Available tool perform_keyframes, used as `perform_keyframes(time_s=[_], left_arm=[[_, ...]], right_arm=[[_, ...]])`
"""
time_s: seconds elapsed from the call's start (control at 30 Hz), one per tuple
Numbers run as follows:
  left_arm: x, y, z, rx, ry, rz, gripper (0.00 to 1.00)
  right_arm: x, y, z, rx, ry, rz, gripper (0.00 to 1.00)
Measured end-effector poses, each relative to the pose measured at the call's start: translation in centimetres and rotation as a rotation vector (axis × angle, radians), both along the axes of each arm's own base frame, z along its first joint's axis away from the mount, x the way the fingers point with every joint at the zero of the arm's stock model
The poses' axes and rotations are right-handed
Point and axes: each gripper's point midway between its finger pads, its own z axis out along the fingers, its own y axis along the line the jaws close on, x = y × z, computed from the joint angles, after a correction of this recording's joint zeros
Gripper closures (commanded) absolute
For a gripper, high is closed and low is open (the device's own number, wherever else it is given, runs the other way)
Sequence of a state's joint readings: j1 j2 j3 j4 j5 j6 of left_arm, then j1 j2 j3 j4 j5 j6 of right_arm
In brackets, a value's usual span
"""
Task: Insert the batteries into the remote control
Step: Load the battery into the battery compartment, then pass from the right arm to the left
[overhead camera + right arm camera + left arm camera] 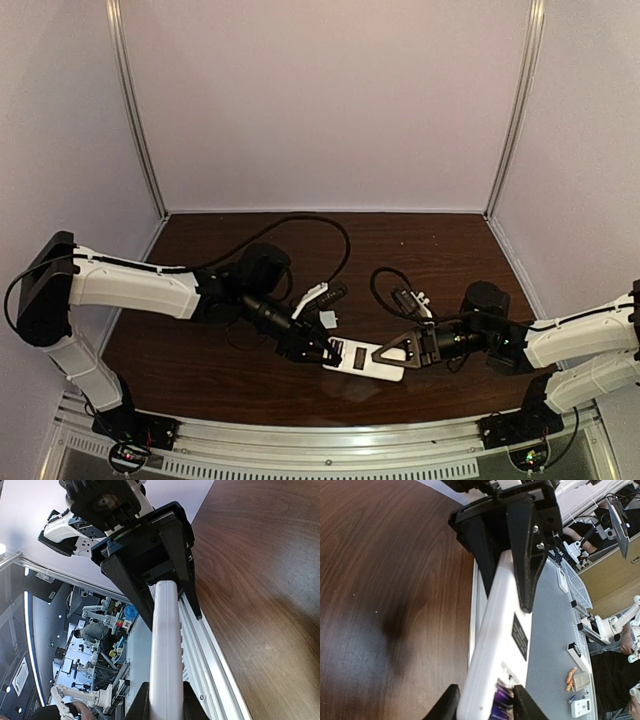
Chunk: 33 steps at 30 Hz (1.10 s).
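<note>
The white remote control [368,362] is held up between both grippers near the table's front middle. In the left wrist view its labelled back [496,630] faces right, with two purple batteries [501,699] sitting in the recess at the near end. My left gripper [485,692] straddles that end, one finger on the front face and the other against the batteries. In the top view the left gripper [325,352] is on the remote's left end and the right gripper [397,350] on its right end. The right gripper [166,707] is shut on the remote's narrow edge [166,645].
A small white flat piece [328,318] lies on the dark wood table [200,350] just behind the left gripper. Black cables [385,285] loop over the table behind both wrists. The metal rail [330,440] runs along the near edge, close under the remote.
</note>
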State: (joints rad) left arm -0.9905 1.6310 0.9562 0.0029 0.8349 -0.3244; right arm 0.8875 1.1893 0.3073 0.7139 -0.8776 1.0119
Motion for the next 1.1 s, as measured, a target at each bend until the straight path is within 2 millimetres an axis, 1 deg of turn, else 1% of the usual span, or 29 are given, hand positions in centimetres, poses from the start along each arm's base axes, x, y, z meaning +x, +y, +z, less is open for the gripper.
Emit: perform_keyframes(time_s=[0.03, 0.07, 0.13, 0.2, 0.23, 0.27, 0.33, 0.4, 0.47, 0.53, 0.57, 0.6, 0.67, 0.73, 0.87, 1.0, 1.1], left_arm=[[0.0, 0.0, 0.0, 0.003, 0.003, 0.003, 0.68], [0.1, 0.0, 0.0, 0.006, 0.004, 0.005, 0.63], [0.2, -0.1, -0.2, 0.013, 0.002, 0.013, 0.37], [0.5, -0.2, -0.4, 0.018, -0.013, 0.029, 0.18], [0.9, -0.2, -0.4, 0.017, -0.029, 0.052, 0.06], [1.0, -0.1, -0.3, 0.011, -0.047, 0.059, 0.03], [1.4, 0.9, 0.0, -0.004, -0.106, 0.107, 0.03], [1.6, 2.2, 1.1, -0.028, -0.181, 0.147, 0.03], [1.9, 3.2, 3.6, -0.088, -0.291, 0.180, 0.03], [2.3, 3.6, 6.4, -0.161, -0.411, 0.203, 0.03], [2.4, 3.7, 7.5, -0.187, -0.467, 0.210, 0.02], [2.5, 3.7, 8.3, -0.206, -0.528, 0.217, 0.03], [1.8, 3.4, 8.9, -0.217, -0.637, 0.197, 0.03], [0.6, 2.6, 8.4, -0.195, -0.726, 0.146, 0.03], [-1.1, 0.8, 6.2, -0.100, -0.855, 0.030, 0.03], [-1.2, -0.3, 3.7, 0.009, -0.947, -0.042, 0.03], [-1.1, -0.9, 2.4, 0.071, -0.997, -0.076, 0.03]], right_arm=[[0.0, 0.0, -0.1, -0.003, -0.001, -0.002, 1.00], [0.1, 0.0, -0.2, -0.007, -0.003, -0.004, 1.00], [0.1, -0.1, -0.4, -0.015, -0.004, -0.007, 1.00], [-0.1, -0.1, -0.3, -0.013, -0.009, 0.002, 1.00], [-0.1, -0.1, -0.2, -0.011, -0.012, 0.005, 1.00], [-0.2, -0.2, 0.0, -0.007, -0.016, 0.007, 1.00], [-0.3, -0.2, 0.4, 0.004, -0.027, 0.015, 1.00], [-0.5, -0.2, 0.9, 0.017, -0.040, 0.022, 1.00], [-0.6, -0.3, 1.3, 0.027, -0.051, 0.027, 1.00], [-0.6, -0.3, 1.5, 0.031, -0.056, 0.031, 1.00], [-0.7, -0.3, 1.5, 0.032, -0.056, 0.034, 1.00], [-0.7, -0.3, 1.5, 0.031, -0.055, 0.037, 1.00], [-0.8, -0.3, 1.3, 0.023, -0.048, 0.041, 1.00], [-0.9, -0.3, 1.1, 0.011, -0.040, 0.044, 1.00], [-0.9, -0.4, 0.9, -0.007, -0.031, 0.049, 1.00], [-0.9, -0.2, 1.0, -0.014, -0.034, 0.055, 1.00], [-0.9, -0.2, 1.0, -0.017, -0.034, 0.057, 1.00]])
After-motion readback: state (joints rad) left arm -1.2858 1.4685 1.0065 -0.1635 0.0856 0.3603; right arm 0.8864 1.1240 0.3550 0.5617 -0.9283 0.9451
